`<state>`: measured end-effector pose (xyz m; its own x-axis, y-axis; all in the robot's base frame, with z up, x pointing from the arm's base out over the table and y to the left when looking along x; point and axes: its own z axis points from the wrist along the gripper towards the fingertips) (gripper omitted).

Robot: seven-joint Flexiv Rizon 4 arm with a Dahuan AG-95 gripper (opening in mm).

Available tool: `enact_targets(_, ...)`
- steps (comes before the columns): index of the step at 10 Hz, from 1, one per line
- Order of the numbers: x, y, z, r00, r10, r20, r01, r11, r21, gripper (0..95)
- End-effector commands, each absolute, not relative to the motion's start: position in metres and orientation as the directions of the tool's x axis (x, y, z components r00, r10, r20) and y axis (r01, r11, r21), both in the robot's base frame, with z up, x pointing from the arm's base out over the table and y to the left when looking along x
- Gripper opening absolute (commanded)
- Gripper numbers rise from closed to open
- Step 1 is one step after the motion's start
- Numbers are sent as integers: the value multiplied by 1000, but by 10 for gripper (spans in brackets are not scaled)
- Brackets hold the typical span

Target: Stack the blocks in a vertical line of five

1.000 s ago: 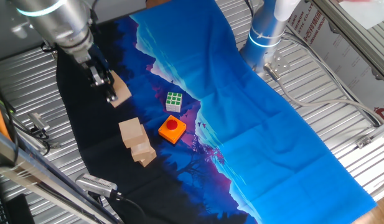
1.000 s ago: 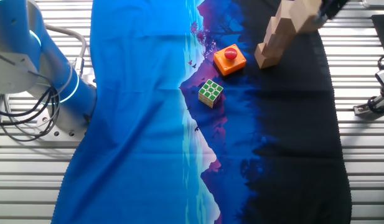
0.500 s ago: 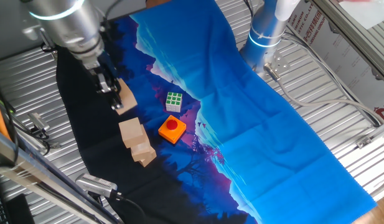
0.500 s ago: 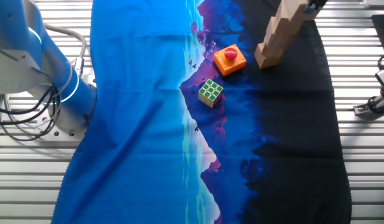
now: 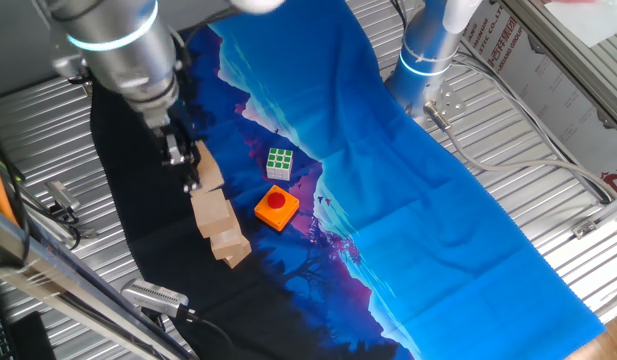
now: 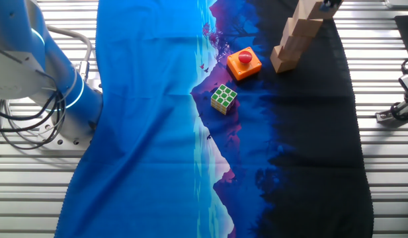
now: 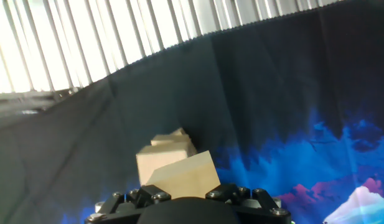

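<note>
Plain light-tan wooden block [image 5: 209, 168] pinched in the gripper [image 5: 188, 170], above the crooked block stack [image 5: 220, 227].

Gripper [image 7: 182, 200] at bottom edge clamps a tan wooden block [image 7: 182, 176], tilted; stacked blocks [image 7: 163, 149] just behind it; dark-and-blue cloth [image 7: 272, 93] over ribbed metal worktop [image 7: 86, 37].

Puzzle cube [image 5: 280, 162] beside orange button block [image 5: 276, 208]
</note>
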<state>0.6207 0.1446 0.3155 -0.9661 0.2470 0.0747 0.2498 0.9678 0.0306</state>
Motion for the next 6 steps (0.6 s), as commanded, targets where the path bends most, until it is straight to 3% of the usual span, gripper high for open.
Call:
enact_targets(1,620,144,307,-968,244,66,246,969,32,0)
enact_targets(6,617,146,281,-971,234,48,235,972,22,0)
